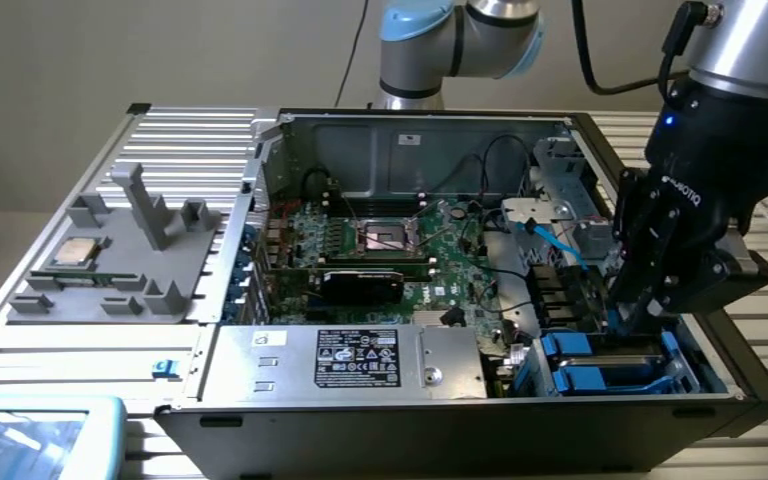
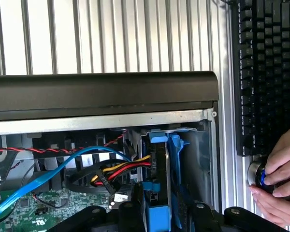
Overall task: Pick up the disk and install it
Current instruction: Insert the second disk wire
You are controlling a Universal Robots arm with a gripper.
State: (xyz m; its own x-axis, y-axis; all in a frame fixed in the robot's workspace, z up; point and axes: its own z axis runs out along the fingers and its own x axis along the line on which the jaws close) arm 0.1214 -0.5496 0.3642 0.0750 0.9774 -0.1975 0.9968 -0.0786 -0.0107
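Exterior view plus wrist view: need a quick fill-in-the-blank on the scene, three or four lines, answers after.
1. The end effector reaches into the open computer ____.
2. The plastic carrier around the disk in the drive bay is ____ in colour.
3. Outside the case, a black ____ lies on the ribbed table.
4. Beside it, a person's ____ grips a round knob.

Answers: case; blue; keyboard; hand

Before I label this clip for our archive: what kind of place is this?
Probably a robotics lab bench for computer assembly: an open computer case on a slatted aluminium table, a keyboard beside it, and a person's hand on a knob.
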